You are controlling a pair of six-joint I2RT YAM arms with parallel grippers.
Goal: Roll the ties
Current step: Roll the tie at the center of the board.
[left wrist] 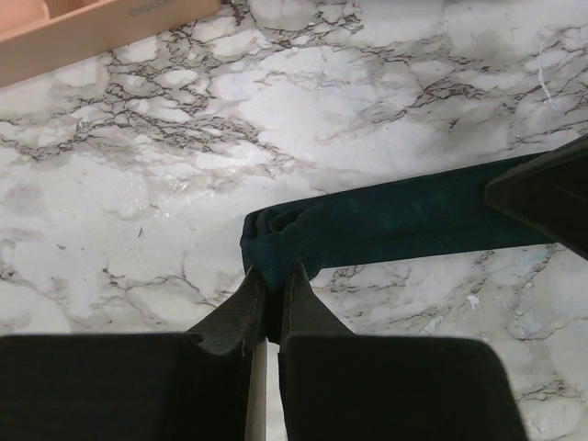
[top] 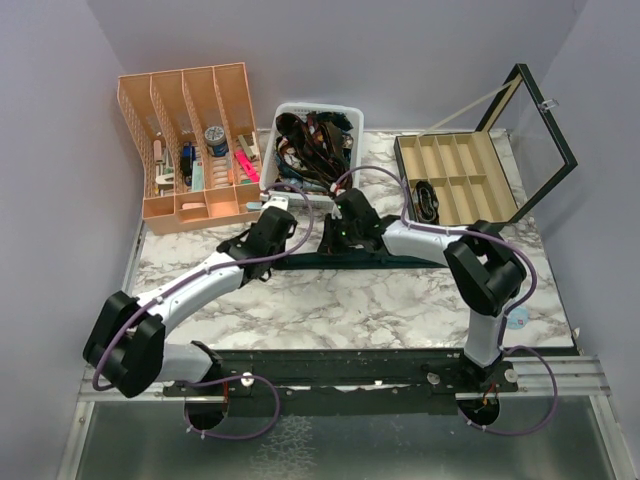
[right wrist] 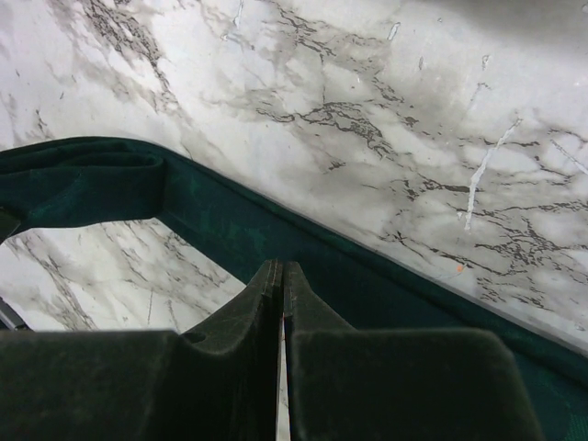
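**Top external.** White tabletop [top: 330, 305] marbled with grey veins, pale lilac walls [top: 400, 50] on three sides. Along the back edge stand a peach divided organizer [top: 190, 210], a white basket [top: 315, 107] crammed with dark tangled strips, and a tan compartment box [top: 470, 160] with its glass lid propped open. The dark teal tie [top: 400, 260] lies flat across the middle of the tabletop. Both arms meet over its left part.

**Left wrist.** Left end effector [left wrist: 273, 280] is clamped on the folded, bunched end of the tie [left wrist: 395, 220]. The rest of the band runs off to the right, flat on the marble. A corner of the organizer [left wrist: 92, 37] shows at upper left.

**Right wrist.** Right end effector [right wrist: 280, 271] has its fingers pressed together, tips at the near edge of the tie [right wrist: 395, 299]. Cannot tell whether any cloth is caught between them. At upper left the band doubles back on itself. The marble here is glossy, with a soft sheen.
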